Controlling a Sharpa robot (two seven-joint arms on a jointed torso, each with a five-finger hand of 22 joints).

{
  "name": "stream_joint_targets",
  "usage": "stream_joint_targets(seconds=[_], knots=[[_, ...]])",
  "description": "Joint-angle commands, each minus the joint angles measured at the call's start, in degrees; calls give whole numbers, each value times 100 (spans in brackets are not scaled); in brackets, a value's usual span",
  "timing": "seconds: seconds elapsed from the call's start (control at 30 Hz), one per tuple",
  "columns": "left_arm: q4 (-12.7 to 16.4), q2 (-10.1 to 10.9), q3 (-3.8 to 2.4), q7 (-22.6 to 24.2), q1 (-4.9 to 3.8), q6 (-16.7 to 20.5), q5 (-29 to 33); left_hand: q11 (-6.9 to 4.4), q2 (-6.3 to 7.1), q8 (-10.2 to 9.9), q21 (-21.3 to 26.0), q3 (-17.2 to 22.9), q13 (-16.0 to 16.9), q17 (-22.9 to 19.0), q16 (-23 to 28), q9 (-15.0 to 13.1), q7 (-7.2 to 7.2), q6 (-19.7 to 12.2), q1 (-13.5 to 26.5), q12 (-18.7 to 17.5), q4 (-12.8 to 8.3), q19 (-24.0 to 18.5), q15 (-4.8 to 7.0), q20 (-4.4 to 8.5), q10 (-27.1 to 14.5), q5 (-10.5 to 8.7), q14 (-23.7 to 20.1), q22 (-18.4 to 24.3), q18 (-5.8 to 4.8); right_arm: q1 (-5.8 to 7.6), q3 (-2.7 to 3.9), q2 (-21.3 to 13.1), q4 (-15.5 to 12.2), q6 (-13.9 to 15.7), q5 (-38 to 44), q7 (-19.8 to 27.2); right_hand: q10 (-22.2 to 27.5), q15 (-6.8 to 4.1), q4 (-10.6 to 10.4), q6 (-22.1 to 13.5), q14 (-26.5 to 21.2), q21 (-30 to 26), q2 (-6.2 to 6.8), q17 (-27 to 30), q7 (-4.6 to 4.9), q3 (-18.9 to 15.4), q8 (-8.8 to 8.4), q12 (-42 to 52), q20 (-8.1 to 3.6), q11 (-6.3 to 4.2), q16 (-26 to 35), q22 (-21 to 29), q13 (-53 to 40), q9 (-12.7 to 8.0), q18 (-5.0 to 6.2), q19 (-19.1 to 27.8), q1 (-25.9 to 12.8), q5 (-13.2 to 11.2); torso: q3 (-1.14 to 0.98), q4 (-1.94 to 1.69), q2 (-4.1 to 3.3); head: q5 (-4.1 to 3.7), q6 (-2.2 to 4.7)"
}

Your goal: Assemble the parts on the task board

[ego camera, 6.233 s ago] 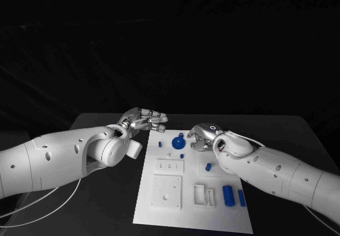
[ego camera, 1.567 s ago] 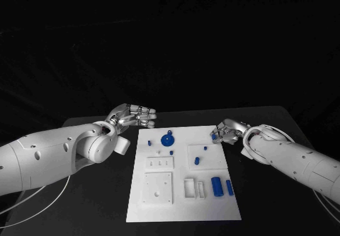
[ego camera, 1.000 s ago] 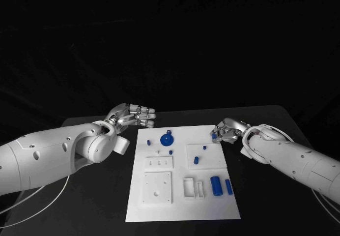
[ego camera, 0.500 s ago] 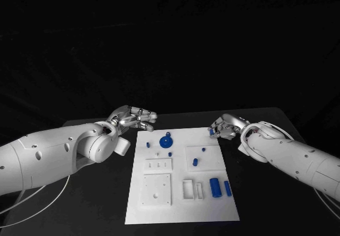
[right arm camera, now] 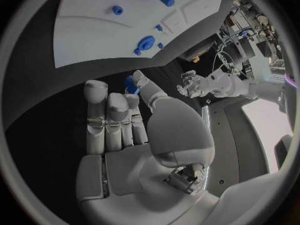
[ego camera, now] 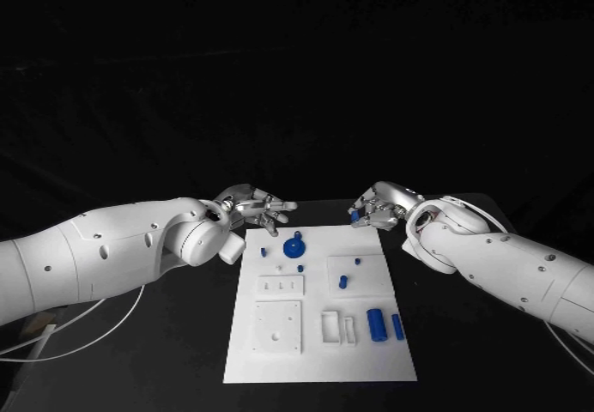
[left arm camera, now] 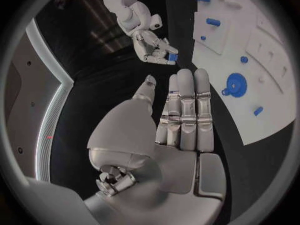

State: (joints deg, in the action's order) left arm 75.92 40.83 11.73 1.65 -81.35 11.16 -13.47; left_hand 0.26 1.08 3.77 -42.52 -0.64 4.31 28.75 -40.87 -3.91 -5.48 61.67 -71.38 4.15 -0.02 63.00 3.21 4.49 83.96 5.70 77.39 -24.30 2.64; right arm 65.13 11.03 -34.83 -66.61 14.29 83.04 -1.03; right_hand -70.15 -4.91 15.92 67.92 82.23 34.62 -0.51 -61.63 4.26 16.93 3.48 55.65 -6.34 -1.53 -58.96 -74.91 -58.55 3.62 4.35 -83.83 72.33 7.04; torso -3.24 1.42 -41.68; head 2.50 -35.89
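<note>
Counter is black, and the white task board lies in its middle. On the near part of the board two blue parts, a thick cylinder and a thin one, lie side by side. Farther up stand a small blue peg and a round blue gear. Past the far edge, the left hand hangs with its fingers spread and nothing in it. The right hand is off the board's far right corner and pinches a small blue part in its fingertips.
</note>
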Motion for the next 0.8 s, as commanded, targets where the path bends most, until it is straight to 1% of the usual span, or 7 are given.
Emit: stream_joint_targets(seconds=[0.03, 0.13, 0.2, 0.33, 0.5, 0.67, 0.8], knots=[[-49, -98, -8, -698, -57, -342, -368, -27, -34, -16, -168, -26, 33, 45, -173, 6, 30, 9, 244, 49, 177, -89, 5, -3, 245, -28, -47, -147, -37, 6, 0, 87, -160, 162, 300, -519, -32, -4, 8, 6, 30, -17, 52, 1, 7, 53, 9, -19, 24, 10, 39, -388, 8, 7, 8, -123, -16, 39, -3, 11, 107, 46, -36], [-111, -198, -7, -881, -91, -307, -434, -1, 3, -16, -230, -9, 71, 9, -200, 17, -13, -159, 468, 79, 314, -149, -13, -23, 237, -185, -61, -215, -15, 6, -1, 182, -255, 236, 364, -645, -36, -5, 3, 10, 37, -3, 64, -8, 4, 95, 9, -22, 23, 8, 39, -393, 16, 7, 9, -135, -26, 53, 3, 1, 147, 62, -58], [-146, -261, -6, -988, -104, -281, -462, 20, 179, -11, -255, 163, 76, -69, -182, 17, -26, -213, 560, 18, 470, -201, -30, -48, 234, -248, -67, -265, 6, 5, -2, 248, -301, 267, 398, -713, -49, -10, -3, 20, 49, 13, 72, -15, 0, 107, 8, -18, 20, 5, 36, -396, 17, 8, 10, -148, -37, 49, 4, 0, 163, 71, -64], [-186, -385, -2, -1185, -116, -246, -547, 24, 389, -16, -265, 346, 95, -127, -226, 19, -35, -243, 589, 14, 682, -221, -33, -52, 233, -268, -80, -320, 11, 4, -7, 391, -386, 289, 453, -823, -56, -10, -5, 28, 56, 29, 72, -31, -3, 116, 10, -16, 19, 2, 23, -399, 19, 9, 8, -153, -40, 46, 8, 7, 174, 85, -65], [-191, -486, 2, -1366, -121, -206, -665, 29, 519, -16, -245, 403, 82, -158, -235, 19, -30, -226, 617, 2, 867, -227, -36, -52, 225, -280, -100, -346, 7, 3, -41, 522, -457, 288, 512, -912, -56, -11, -11, 27, 57, 17, 75, -33, -3, 124, 8, -23, 18, 2, 29, -397, 28, 8, 7, -157, -50, 53, 8, 19, 172, 88, -55], [-215, -571, 15, -1543, -122, -147, -762, 37, 627, -15, -211, 448, 61, -177, -222, 18, -22, -196, 701, -10, 1080, -240, -41, -55, 212, -284, -118, -352, -3, 3, -90, 609, -526, 259, 580, -978, -56, -11, -11, 27, 57, 17, 75, -33, -3, 124, 8, -23, 18, 2, 29, -397, 28, 8, 7, -157, -50, 53, 1, 10, 157, 108, -15], [-240, -613, 22, -1609, -120, -111, -791, 46, 654, -13, -172, 467, 30, -209, -183, 17, -26, -189, 692, -21, 1177, -239, -52, -62, 183, -286, -130, -349, -3, 1, -111, 650, -553, 239, 603, -999, -59, -11, -13, 34, 58, 28, 78, -36, -5, 132, 10, -24, 17, 0, 34, -400, 32, 9, 5, -162, -54, 58, 1, 2, 147, 97, 5]])
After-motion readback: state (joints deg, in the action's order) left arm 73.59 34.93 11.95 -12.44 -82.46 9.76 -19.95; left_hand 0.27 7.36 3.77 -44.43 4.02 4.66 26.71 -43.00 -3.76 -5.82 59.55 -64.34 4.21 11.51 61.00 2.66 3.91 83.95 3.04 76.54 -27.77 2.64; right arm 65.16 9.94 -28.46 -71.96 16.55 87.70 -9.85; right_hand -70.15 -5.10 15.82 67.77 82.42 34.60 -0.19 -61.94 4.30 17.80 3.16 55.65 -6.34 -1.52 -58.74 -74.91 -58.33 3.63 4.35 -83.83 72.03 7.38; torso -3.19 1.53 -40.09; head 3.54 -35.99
